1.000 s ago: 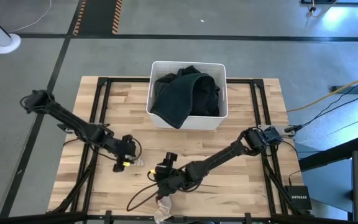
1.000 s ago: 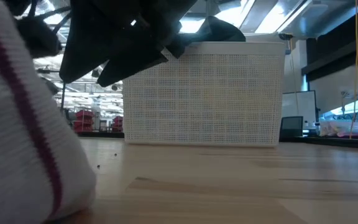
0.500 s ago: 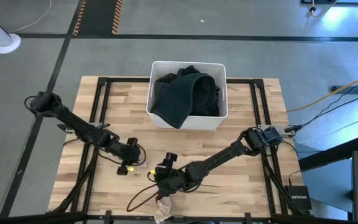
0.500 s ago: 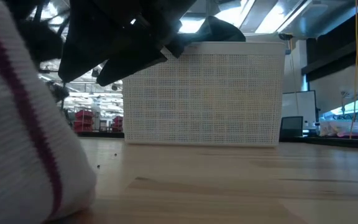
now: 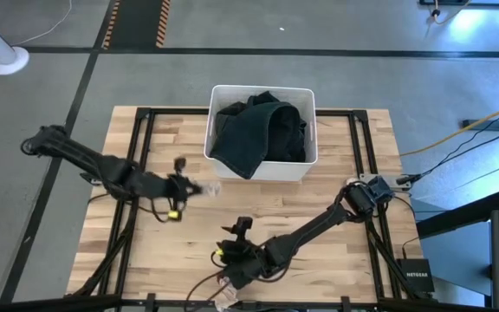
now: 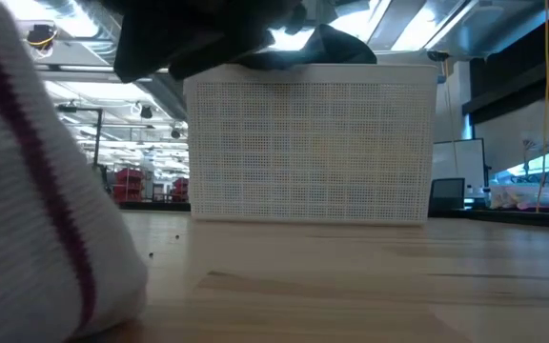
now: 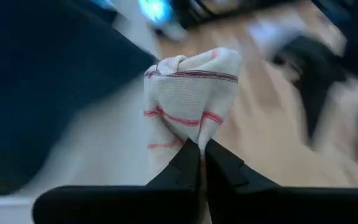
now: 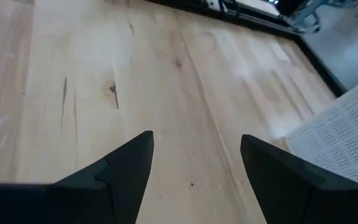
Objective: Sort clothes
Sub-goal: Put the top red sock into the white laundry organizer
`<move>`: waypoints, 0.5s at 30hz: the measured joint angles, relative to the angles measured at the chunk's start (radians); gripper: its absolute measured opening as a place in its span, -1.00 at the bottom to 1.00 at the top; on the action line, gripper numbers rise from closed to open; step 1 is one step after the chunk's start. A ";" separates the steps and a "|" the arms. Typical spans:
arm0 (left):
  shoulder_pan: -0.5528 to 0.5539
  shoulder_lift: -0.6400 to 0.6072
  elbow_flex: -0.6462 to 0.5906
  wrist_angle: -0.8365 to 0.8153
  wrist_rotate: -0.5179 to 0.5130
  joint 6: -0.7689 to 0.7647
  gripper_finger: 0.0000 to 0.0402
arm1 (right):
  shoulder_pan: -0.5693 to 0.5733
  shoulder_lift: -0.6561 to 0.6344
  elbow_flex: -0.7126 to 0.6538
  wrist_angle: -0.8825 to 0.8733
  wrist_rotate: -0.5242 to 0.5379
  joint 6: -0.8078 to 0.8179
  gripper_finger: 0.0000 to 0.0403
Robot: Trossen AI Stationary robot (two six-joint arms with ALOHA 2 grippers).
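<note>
At the bench's twelve o'clock edge stands the white bin [image 5: 262,165] heaped with dark clothes [image 5: 258,130], one fold hanging over its near wall. Just off the bin's eight o'clock corner, the left gripper [image 5: 199,187] has its jaws clenched on a small white cloth with red stripes [image 7: 188,102], lifted clear of the bench [image 5: 336,217]. Down at six o'clock the right gripper [image 5: 232,279] hangs low with jaws spread and empty, beside a pale striped piece [image 6: 36,219] at the bench edge that blocks much of the low view.
</note>
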 joint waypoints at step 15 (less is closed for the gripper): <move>0.434 -0.046 0.019 0.426 0.070 0.308 -0.91 | 0.002 0.000 0.000 0.004 -0.012 0.033 0.30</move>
